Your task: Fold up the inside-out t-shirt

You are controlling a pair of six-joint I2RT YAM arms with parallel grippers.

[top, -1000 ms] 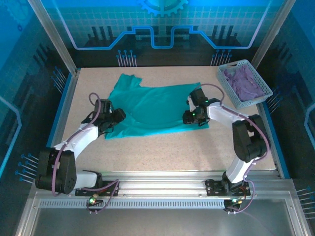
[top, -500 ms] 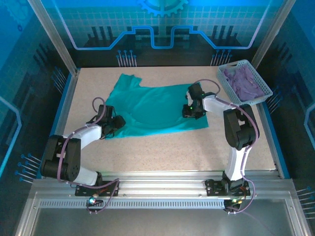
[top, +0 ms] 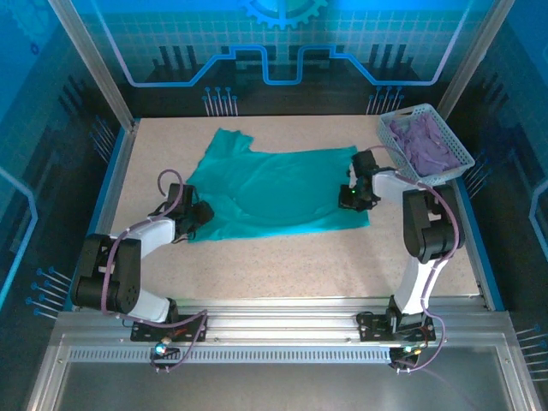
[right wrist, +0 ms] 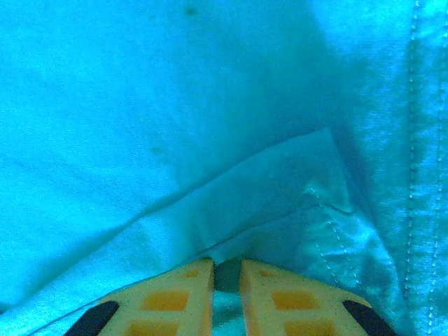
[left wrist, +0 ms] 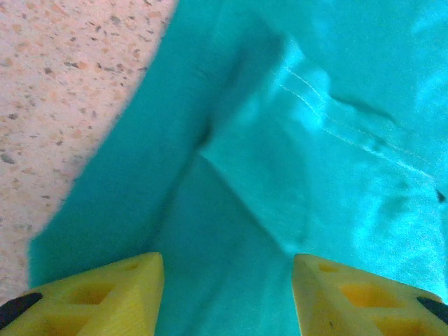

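The teal-green t-shirt [top: 274, 188] lies spread flat across the middle of the table, one sleeve pointing to the back left. My left gripper [top: 199, 214] sits at the shirt's near-left corner; in the left wrist view its yellow fingers [left wrist: 105, 290] stand wide apart over the cloth [left wrist: 280, 161], gripper [left wrist: 227, 280] open. My right gripper [top: 351, 199] rests on the shirt's right edge. In the right wrist view the gripper [right wrist: 227, 269] is nearly shut beside a raised fold of the shirt [right wrist: 210, 126], near a stitched hem.
A grey-white basket [top: 462, 156] holding purple cloth [top: 424, 141] stands at the back right, close to the right arm. Metal frame rails border the speckled table [top: 282, 257] at the left, right and front.
The right gripper has moved rightward with the shirt's right edge, the whole shirt sliding a little to the right. The left gripper has stayed near the near-left corner.
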